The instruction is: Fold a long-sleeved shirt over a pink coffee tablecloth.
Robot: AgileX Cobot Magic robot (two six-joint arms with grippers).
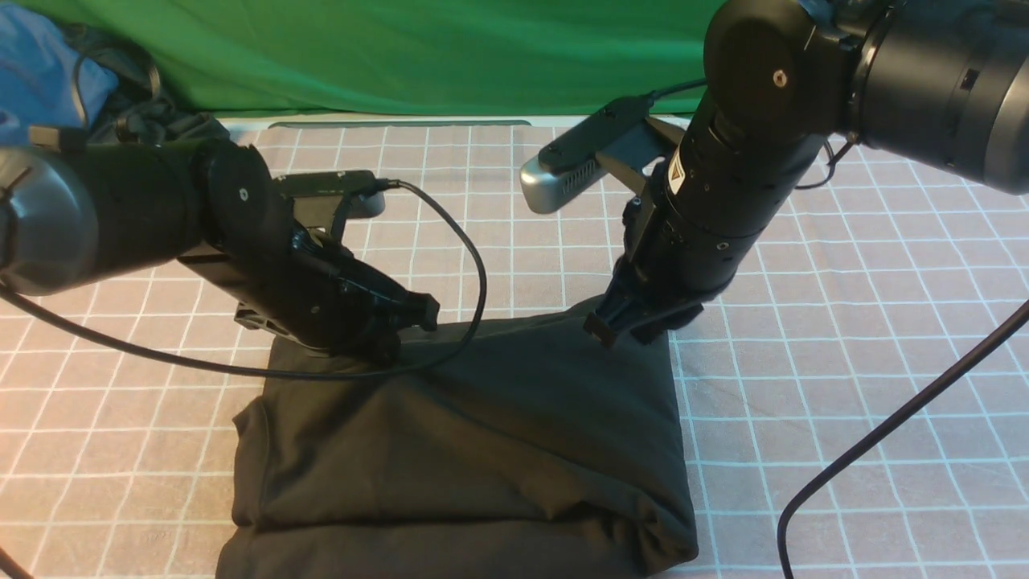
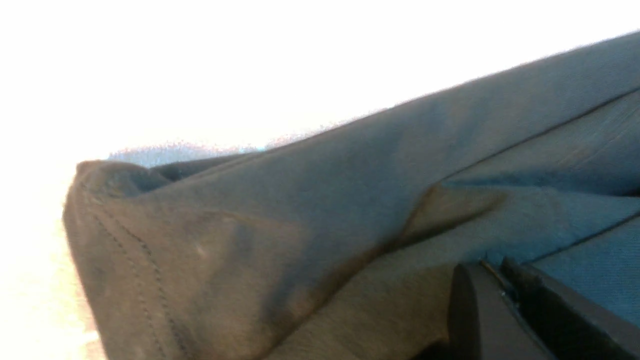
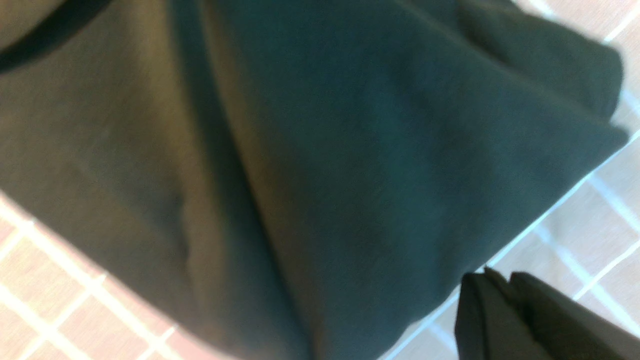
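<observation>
The left gripper (image 1: 414, 318) sits low at the far left edge of the shirt (image 1: 474, 450), its fingers pressed together; in the left wrist view the two dark fingers (image 2: 500, 310) lie side by side against the cloth with no fabric seen between them, so it looks clenched on nothing, though whether a thin fold is pinched cannot be told. The right gripper (image 1: 607, 328) points down at the far right corner of the shirt, its fingers also drawn together; in the right wrist view they meet just beside the shirt's edge, over the tablecloth (image 3: 590, 210).

The shirt lies folded into a thick, roughly square bundle in the middle of the pink tablecloth (image 1: 844, 338), which is spread over the worktop and marked with a thin white grid. A black cable (image 1: 474, 265) from the left arm loops down and hangs above the shirt's far edge. No lettering or label shows on the folded shirt. A green cloth (image 1: 402, 56) hangs behind, with a blue garment (image 1: 40, 72) at far left.
</observation>
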